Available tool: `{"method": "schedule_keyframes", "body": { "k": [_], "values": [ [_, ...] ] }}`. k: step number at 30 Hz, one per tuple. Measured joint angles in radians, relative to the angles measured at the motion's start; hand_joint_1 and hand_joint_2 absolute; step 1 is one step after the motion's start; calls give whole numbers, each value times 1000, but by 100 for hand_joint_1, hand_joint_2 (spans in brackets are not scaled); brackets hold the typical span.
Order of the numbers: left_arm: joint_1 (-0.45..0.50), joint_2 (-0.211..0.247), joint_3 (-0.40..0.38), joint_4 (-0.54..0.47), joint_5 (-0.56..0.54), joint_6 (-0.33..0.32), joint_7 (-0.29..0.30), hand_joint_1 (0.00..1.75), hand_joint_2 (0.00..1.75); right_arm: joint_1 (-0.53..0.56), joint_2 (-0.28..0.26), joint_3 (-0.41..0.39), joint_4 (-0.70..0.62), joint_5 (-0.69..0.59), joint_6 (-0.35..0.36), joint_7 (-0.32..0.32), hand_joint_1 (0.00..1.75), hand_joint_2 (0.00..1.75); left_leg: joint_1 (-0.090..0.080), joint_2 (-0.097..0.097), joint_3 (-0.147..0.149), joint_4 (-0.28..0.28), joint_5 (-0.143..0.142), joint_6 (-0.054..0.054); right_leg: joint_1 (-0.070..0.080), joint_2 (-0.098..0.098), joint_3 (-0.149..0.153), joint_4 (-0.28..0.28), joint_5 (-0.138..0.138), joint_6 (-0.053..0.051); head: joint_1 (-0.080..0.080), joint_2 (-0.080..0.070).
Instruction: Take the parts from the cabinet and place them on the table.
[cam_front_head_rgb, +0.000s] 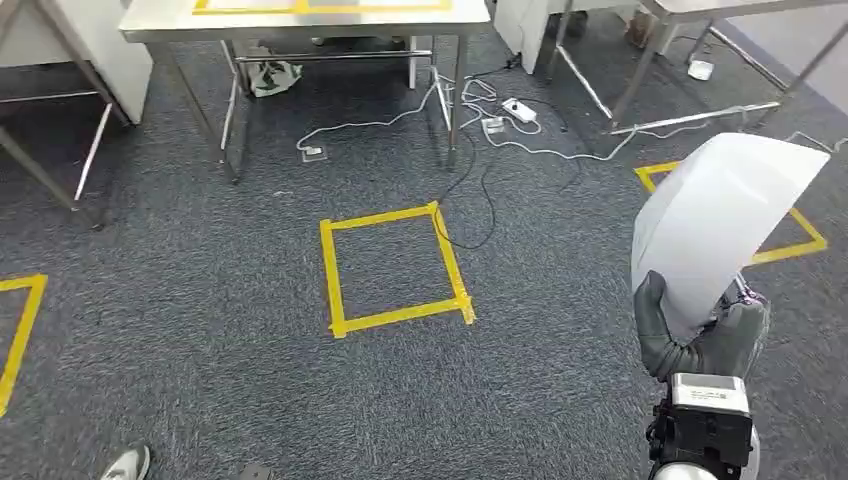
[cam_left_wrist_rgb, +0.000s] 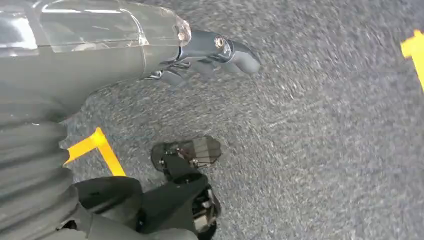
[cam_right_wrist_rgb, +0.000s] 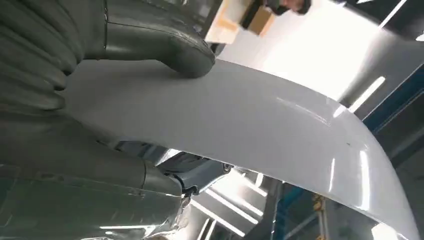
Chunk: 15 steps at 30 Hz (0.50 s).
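My right hand (cam_front_head_rgb: 700, 340) grips a curved white sheet part (cam_front_head_rgb: 725, 215) at its lower end and holds it upright at the right of the head view. In the right wrist view the thumb (cam_right_wrist_rgb: 185, 52) presses on the white part (cam_right_wrist_rgb: 260, 125), which bends away past it. The steel table (cam_front_head_rgb: 160, 25) with a yellow tape outline on top stands ahead at the far side. My left hand (cam_left_wrist_rgb: 210, 52) hangs over the grey carpet with nothing in it, its fingers loosely curled.
A yellow tape square (cam_front_head_rgb: 395, 268) marks the carpet in the middle. White and black cables (cam_front_head_rgb: 480, 130) and a power strip (cam_front_head_rgb: 520, 110) lie beyond it by the table legs. More tape squares sit at far left and right. A shoe (cam_front_head_rgb: 125, 465) shows at the bottom left.
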Motion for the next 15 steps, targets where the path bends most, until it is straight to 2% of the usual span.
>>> {"method": "schedule_keyframes", "body": {
  "k": [1,2,3,4,5,7,8,9,10,11,12,15],
  "values": [
    [0,0,0,0,0,0,0,0,175,-7,0,2,2,1,0,2,175,175,0,-15,2,0,1,-2,0,7,41,-94,52,-6,2,0],
    [-1,-1,1,0,0,-1,0,0,175,-13,0,4,4,3,0,5,175,175,1,-28,4,0,2,-3,1,32,90,-201,104,-15,5,0],
    [-1,-3,1,0,0,-1,0,0,175,-20,0,6,5,6,0,8,175,175,2,-38,3,0,4,-6,1,81,120,-269,127,-23,8,0],
    [-2,-4,3,0,0,-1,1,0,175,-26,0,10,5,10,0,13,175,175,-3,-53,-2,4,3,-13,5,83,133,-305,135,-29,14,0],
    [-1,-6,6,0,1,-1,1,0,175,-33,-2,12,8,11,0,21,175,175,-3,-60,-7,2,6,-18,3,73,134,-309,131,-25,15,0],
    [7,-6,8,0,5,-1,6,0,175,-38,-1,16,12,13,0,34,175,175,-1,-77,-15,-7,14,-31,3,57,133,-314,139,-32,11,0],
    [10,0,9,1,6,0,8,0,175,-41,-1,17,14,18,0,41,175,175,0,-55,-15,-1,7,-32,-4,44,135,-325,146,-33,15,0],
    [12,-2,9,0,6,0,8,0,175,-43,0,19,16,19,0,47,175,175,-8,17,-32,35,-27,-39,-4,38,135,-330,150,-38,9,0],
    [10,-2,9,0,7,0,8,0,175,-43,0,19,16,20,0,48,175,175,-5,45,-68,110,-76,-46,-3,28,134,-332,152,-41,-6,0],
    [9,-2,9,0,8,0,8,0,175,-42,0,21,17,21,0,50,175,175,0,53,-118,218,-129,-52,-2,16,132,-332,152,-41,-13,0],
    [10,-2,9,0,7,0,8,0,175,-42,0,21,18,21,0,51,175,175,2,52,-142,272,-151,-54,-2,9,131,-332,152,-41,-15,0],
    [10,-2,9,0,7,0,8,0,175,-43,0,21,18,21,0,51,175,175,2,52,-148,283,-155,-54,-2,8,131,-332,152,-41,-16,0]
  ]
}}
